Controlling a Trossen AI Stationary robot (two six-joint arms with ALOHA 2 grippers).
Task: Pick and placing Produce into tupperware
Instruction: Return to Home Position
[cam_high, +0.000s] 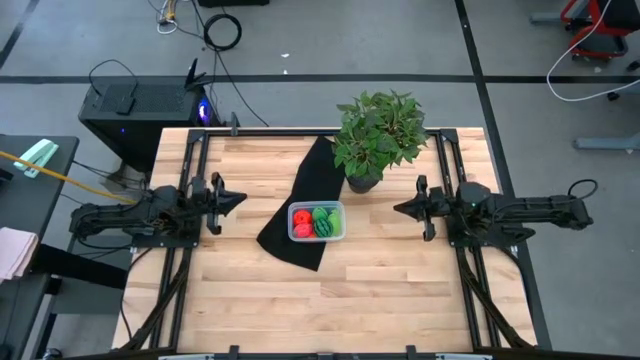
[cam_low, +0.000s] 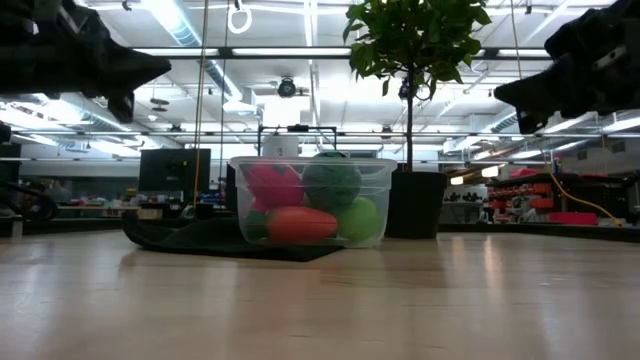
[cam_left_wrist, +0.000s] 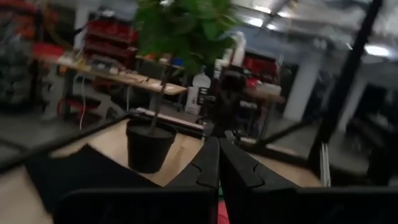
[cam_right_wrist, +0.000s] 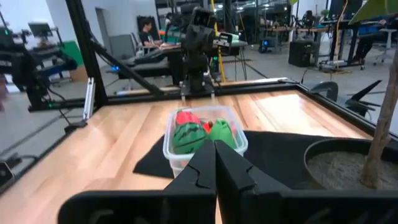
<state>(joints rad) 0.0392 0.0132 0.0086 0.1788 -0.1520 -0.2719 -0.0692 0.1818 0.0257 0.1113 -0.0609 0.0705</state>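
At the jaws: both pairs closed tight with nothing held; the left gripper (cam_high: 238, 200) and right gripper (cam_high: 400, 208) hang on either side of the tupperware (cam_high: 291, 222), well apart from it.
Tupperware: mid-table on the black cloth (cam_high: 300, 185), just beside the potted plant (cam_high: 378, 135).
Produce (cam_high: 318, 222): we see red, bright green and a striped dark green ball heaped inside, close to rim height.
Risk: we judge it small. A low swing of the right gripper could brush the plant's leaves, and a tug on the cloth could shift the light tupperware.
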